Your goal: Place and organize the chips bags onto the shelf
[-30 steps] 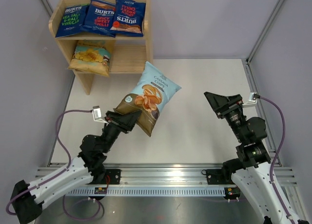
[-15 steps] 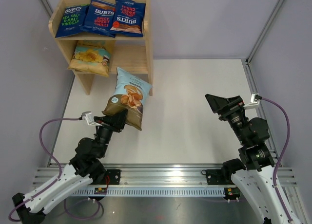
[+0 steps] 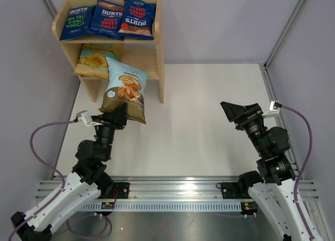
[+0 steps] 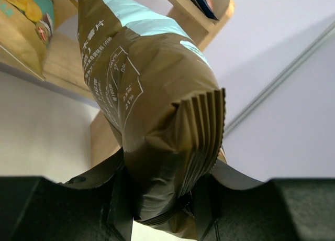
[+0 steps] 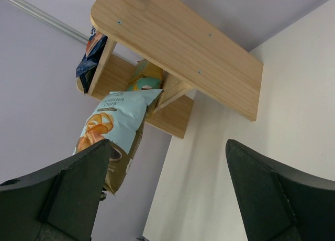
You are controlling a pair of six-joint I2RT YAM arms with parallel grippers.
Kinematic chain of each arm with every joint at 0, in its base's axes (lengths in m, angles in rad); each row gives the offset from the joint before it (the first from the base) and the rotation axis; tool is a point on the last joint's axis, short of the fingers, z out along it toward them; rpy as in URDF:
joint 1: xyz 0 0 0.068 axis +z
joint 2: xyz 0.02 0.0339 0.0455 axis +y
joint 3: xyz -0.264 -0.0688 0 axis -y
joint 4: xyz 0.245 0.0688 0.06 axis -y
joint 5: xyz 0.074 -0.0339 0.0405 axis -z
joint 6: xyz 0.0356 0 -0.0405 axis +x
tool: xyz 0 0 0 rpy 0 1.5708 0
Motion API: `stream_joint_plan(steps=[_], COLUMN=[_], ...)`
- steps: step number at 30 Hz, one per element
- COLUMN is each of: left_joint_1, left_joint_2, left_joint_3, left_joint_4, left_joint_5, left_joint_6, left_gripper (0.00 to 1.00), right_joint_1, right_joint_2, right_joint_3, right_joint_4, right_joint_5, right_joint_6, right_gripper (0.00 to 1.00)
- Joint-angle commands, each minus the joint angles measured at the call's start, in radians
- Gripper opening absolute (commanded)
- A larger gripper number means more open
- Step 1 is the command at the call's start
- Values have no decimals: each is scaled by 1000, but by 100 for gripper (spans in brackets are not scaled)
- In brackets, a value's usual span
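Observation:
My left gripper (image 3: 119,117) is shut on the brown bottom edge of the light-blue-and-brown Cassava Chips bag (image 3: 124,89) and holds it upright in the air in front of the wooden shelf's (image 3: 160,47) lower tier. In the left wrist view the bag (image 4: 152,110) fills the middle, pinched between the fingers (image 4: 121,204). Three dark-blue BURTS bags (image 3: 108,18) lie on the top tier. The yellow chips bag (image 3: 93,61) lies on the left of the lower tier. My right gripper (image 3: 233,111) is open and empty, well to the right; its view shows the bag (image 5: 115,126) and shelf (image 5: 209,57).
Grey walls stand close behind and beside the shelf. The right part of the lower tier (image 3: 142,64) is bare wood. The white tabletop (image 3: 209,110) stretches between the two arms, with a metal rail (image 3: 178,191) at the near edge.
My left arm has swung left and towards the shelf, carrying the Cassava Chips bag from mid-table to just before the lower tier. The bag now stands more upright. The right arm has barely moved.

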Motion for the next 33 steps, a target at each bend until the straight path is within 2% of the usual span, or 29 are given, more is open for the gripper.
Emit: stream_joint_plan(steps=[1, 3, 7, 17, 23, 33], left_joint_1=[139, 245, 360, 399, 458, 512], left_joint_2=[71, 97, 189, 398, 548, 735], left_joint_3=[64, 63, 78, 162, 184, 308], left_joint_4=[138, 162, 250, 370, 486, 545], left_joint_5=[147, 242, 374, 459, 503, 580], left_joint_6=[-72, -134, -188, -186, -241, -269], left_gripper=[3, 3, 3, 3, 2, 5], right_joint_1=[2, 2, 2, 2, 2, 2], right_joint_2=[-10, -13, -19, -8, -10, -2], right_joint_3=[52, 59, 72, 81, 88, 98], right_joint_4=[10, 1, -11, -1, -4, 8], right_joint_5=[25, 27, 35, 38, 44, 61], right_joint_6=[-20, -23, -37, -37, -47, -61], right_gripper=[98, 98, 98, 98, 98, 98])
